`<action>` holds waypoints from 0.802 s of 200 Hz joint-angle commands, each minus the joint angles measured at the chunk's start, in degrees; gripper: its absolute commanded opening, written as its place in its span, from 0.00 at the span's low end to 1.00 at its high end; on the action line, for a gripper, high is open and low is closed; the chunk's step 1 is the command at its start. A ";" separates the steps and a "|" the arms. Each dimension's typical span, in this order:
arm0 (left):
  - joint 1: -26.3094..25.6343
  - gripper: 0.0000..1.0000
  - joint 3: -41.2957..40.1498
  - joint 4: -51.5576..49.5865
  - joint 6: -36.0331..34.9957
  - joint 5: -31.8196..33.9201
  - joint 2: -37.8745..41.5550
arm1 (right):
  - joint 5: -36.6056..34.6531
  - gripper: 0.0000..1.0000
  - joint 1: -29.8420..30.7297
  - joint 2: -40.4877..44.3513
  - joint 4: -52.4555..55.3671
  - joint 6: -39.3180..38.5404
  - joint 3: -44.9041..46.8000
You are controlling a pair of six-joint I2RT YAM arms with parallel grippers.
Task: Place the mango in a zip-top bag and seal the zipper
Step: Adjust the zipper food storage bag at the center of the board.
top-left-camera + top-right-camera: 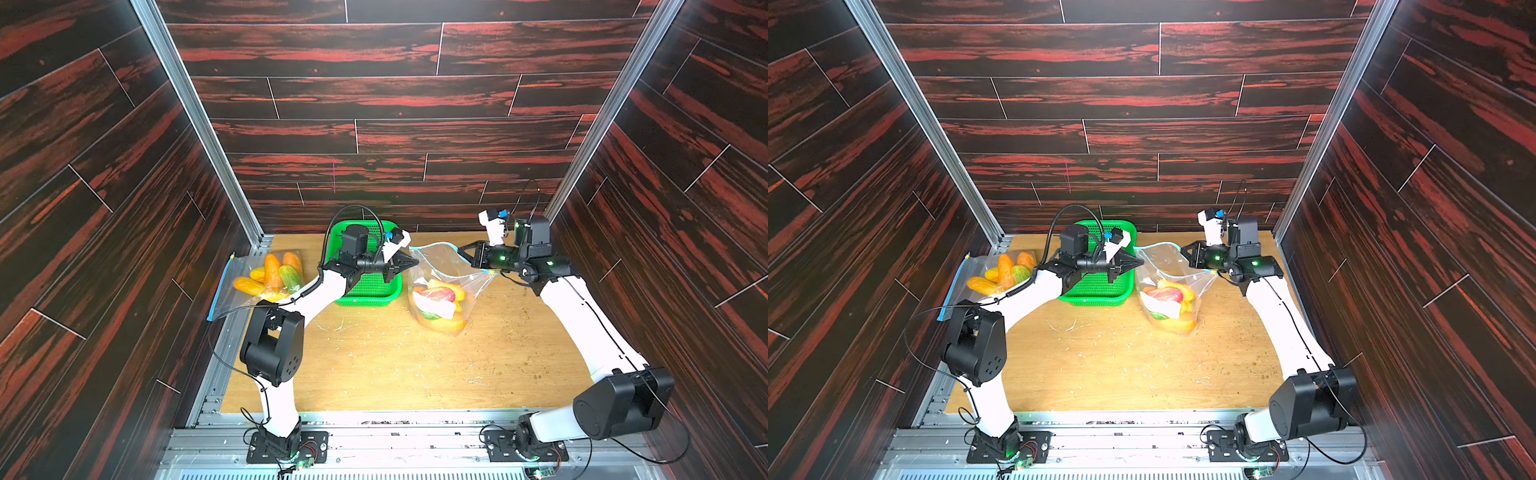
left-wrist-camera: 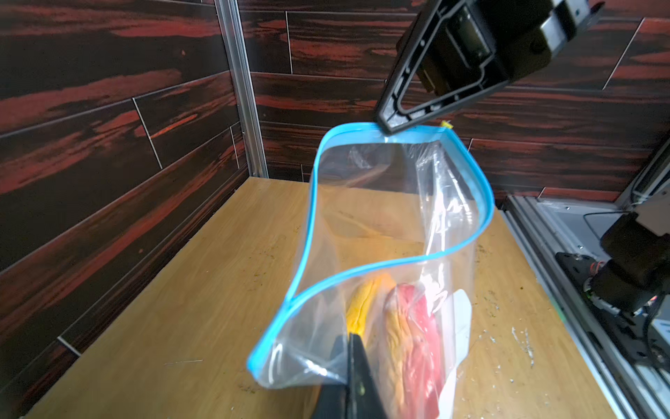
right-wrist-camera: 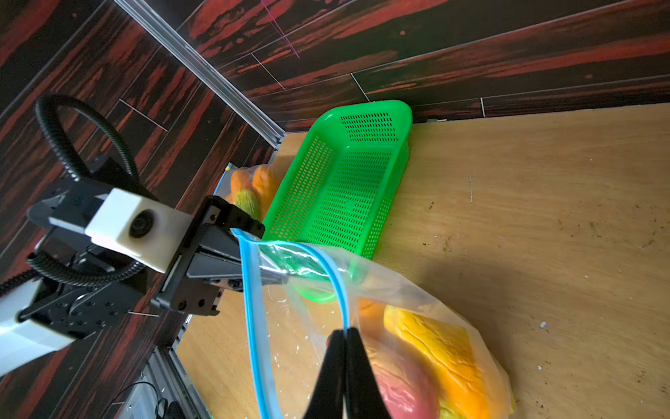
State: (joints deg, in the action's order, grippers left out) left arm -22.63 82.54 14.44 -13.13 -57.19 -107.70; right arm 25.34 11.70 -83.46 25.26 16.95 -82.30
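Sealing step. Mangoes point(image 1: 440, 300) are inside the zip-top bag point(image 1: 471, 286), which stands on the counter point(image 1: 415, 374) with its mouth gaping. Left pincer point(image 1: 413, 262) and right pincer point(image 1: 461, 250) each pinch its blue zipper rim, at separate spots. Next, I reckon: pull taut, press tracks shut. Green basket point(image 1: 374, 301) is empty; the second bag point(image 1: 232, 293) holds more mangoes.

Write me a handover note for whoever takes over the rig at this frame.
Grippers: left gripper is shut on one end of the mouth of the zip-top bag; right gripper is shut on the opposite rim.
Things: mangoes lie inside that bag, mid-table. The green basket looks empty. A second bag of mangoes lies far left.
Done: fruit is bagged.
Left: the zipper gapes open; seal it.
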 commanded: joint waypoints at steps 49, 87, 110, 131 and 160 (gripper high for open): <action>0.04 0.00 -1.64 13.85 13.30 3.93 -0.55 | -0.70 0.50 -2.20 8.82 -2.77 1.42 3.75; 0.35 0.00 -3.70 20.68 18.62 6.91 -1.92 | 10.26 0.63 -8.31 14.19 -11.23 2.39 16.06; 1.05 0.00 -5.77 26.76 22.55 7.31 -2.08 | 14.82 0.68 -12.12 17.68 -18.18 2.99 24.07; 1.44 0.00 -6.14 29.92 25.31 7.40 -2.48 | 17.67 0.71 -15.97 19.17 -24.61 4.94 29.95; 1.72 0.00 -6.33 31.49 27.05 7.33 -2.36 | 19.66 0.74 -18.74 20.27 -33.87 5.81 37.34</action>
State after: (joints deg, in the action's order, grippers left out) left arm -21.41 76.55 39.55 10.61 -50.30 -110.24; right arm 40.53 -5.67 -65.04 2.48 21.71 -48.80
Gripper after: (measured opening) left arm 0.045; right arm 0.734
